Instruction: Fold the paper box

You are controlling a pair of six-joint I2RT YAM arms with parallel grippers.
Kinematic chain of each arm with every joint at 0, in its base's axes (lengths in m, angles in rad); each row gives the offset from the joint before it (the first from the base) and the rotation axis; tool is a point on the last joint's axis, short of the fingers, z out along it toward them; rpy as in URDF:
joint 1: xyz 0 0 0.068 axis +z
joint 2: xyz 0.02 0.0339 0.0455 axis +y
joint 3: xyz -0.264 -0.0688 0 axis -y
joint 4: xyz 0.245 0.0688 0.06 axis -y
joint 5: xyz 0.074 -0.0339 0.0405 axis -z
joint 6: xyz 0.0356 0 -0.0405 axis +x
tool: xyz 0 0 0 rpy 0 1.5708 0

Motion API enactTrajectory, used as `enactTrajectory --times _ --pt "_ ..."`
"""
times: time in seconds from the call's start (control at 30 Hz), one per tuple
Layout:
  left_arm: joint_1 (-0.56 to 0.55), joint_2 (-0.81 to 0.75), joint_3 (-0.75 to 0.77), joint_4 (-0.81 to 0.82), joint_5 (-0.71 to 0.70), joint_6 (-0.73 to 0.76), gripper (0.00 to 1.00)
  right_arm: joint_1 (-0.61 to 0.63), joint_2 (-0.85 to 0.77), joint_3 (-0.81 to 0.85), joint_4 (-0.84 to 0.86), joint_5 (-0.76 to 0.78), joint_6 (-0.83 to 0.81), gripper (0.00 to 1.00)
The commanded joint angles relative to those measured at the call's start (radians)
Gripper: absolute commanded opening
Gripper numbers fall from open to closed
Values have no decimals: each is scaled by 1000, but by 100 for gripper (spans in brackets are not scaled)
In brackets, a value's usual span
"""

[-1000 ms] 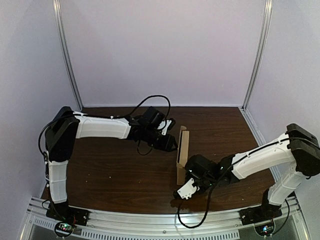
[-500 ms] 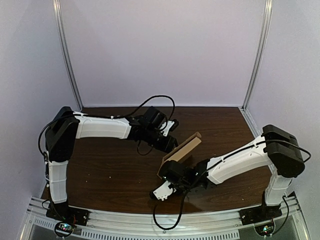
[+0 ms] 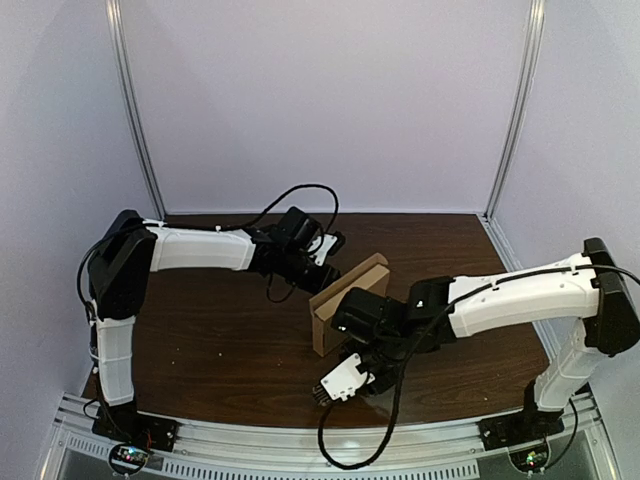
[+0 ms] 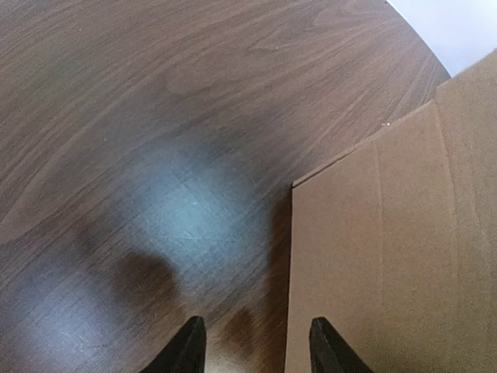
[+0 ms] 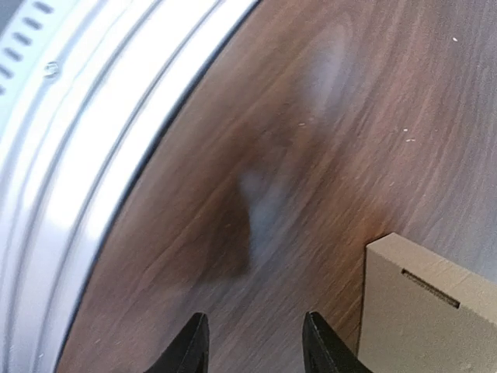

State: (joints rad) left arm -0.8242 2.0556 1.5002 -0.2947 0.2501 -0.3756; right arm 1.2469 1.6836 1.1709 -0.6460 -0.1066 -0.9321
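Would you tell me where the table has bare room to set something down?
The table is bare at the near left, between the left arm and the front rail, and at the far right, behind the right arm. The middle is crowded: the left gripper and right gripper sit close by the paper box.

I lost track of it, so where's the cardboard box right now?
In the top view, the cardboard box sits near the table's middle, between the left end effector on its far-left side and the right end effector on its near side.
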Motion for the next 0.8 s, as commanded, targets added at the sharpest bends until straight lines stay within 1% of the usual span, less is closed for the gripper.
enactTrajectory --times 0.0,0.07,0.13,0.23,0.3,0.37,0.4,0.47,0.5,0.57,0.6,0.63,0.7,0.77 --pt "-2 3 31 4 -28 39 48 -58 -121 24 -331 -213 47 42" --pt "-3 2 36 1 -43 42 48 -116 -173 39 -404 -264 49 44" --pt "-1 2 42 -4 -52 49 48 -213 -229 60 -461 -332 43 46" --pt "1 1 62 -34 -101 59 48 -406 -286 96 -503 -436 17 50" --pt "3 -21 69 -75 -186 63 48 -530 -302 121 -498 -491 2 53" --pt "4 -79 31 -84 -296 54 49 -659 -291 152 -479 -577 14 57" --pt "4 -120 0 -73 -327 54 49 -714 -275 172 -465 -619 34 59" --pt "4 -218 -77 -40 -367 55 50 -831 -220 220 -449 -713 62 63" --pt "3 -269 -140 -18 -366 63 51 -872 -174 246 -452 -745 59 65" --pt "4 -371 -216 0 -355 69 53 -935 -105 287 -452 -798 27 67" --pt "4 -436 -252 12 -331 71 54 -949 -70 311 -452 -798 0 68" --pt "4 -467 -290 32 -309 71 55 -955 -37 318 -442 -781 -21 68" --pt "0 -534 -350 92 -224 63 58 -955 21 341 -396 -751 -36 70" --pt "-10 -557 -359 117 -191 51 64 -955 82 376 -372 -744 -40 70"
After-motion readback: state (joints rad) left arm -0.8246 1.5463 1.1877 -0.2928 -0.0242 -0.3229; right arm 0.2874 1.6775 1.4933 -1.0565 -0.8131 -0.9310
